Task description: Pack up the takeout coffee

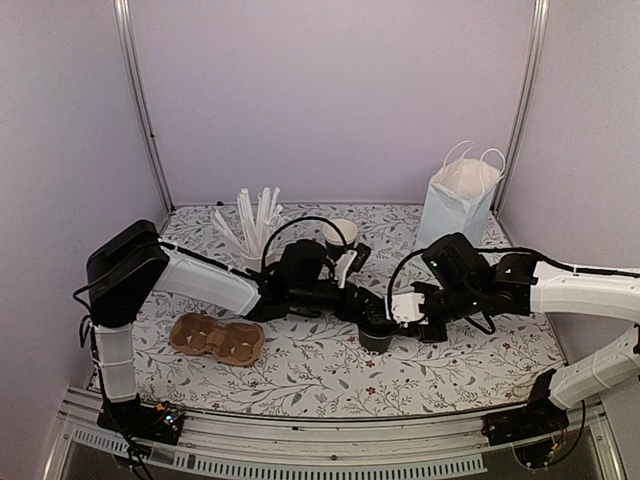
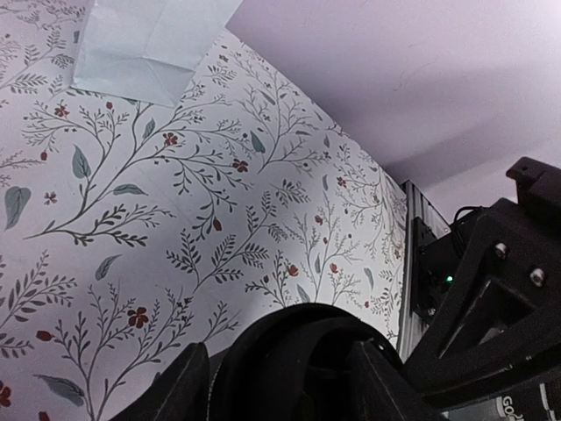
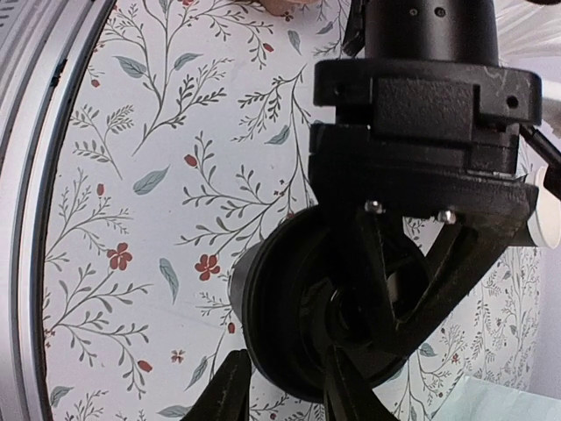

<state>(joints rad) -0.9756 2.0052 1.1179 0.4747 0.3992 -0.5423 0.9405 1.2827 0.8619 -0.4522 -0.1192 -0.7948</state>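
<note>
Left gripper [image 1: 372, 318] reaches in from the left to the middle of the floral table [image 1: 300, 385]; it is partly open around a black cup [image 1: 376, 340], one finger on each side of it, as the left wrist view shows from close up; cup stands upright on the table, roughly midway between the two arms. Its top looks dark and closed by a black lid [image 3: 280, 324], seen as a round ridged disc in the right wrist view. Right gripper [image 1: 405, 308] comes in from the right and sits just beside the same cup; its fingertips [image 3: 230, 390] straddle the near edge of the lid with a gap between them; cannot tell whether they press on it or stand released. Second black cup [image 1: 340, 233], cream inside showing, stands uncovered farther back, behind the left wrist. Pale blue bag [image 1: 458, 205] stands upright at the back right, well apart from both cups. White cup of straws [image 1: 252, 245] at back left; brown cup carrier [image 1: 217, 338] lies flat near the front left.
</note>
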